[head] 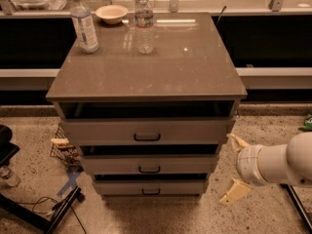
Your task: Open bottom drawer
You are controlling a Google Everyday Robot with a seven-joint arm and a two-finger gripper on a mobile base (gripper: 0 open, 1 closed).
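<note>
Camera view shows the two cream fingers (235, 191) spread wide, holding nothing. The gripper (235, 167) hovers low at the right side of the cabinet (185, 74), near the bottom drawer (117, 187) but apart from it. The drawer's black handle (151, 192) lies left of the fingers, at the panel centre.

Single high view, angled down at cabinet (170, 72) front, fairly near, hand (233, 167) lower right.

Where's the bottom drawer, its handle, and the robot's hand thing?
bottom drawer (180, 187): camera view, right half of its front panel.
handle (151, 192): camera view, middle of the black bar.
gripper (225, 168): camera view, right of the drawer, midway between its open fingertips.
</note>
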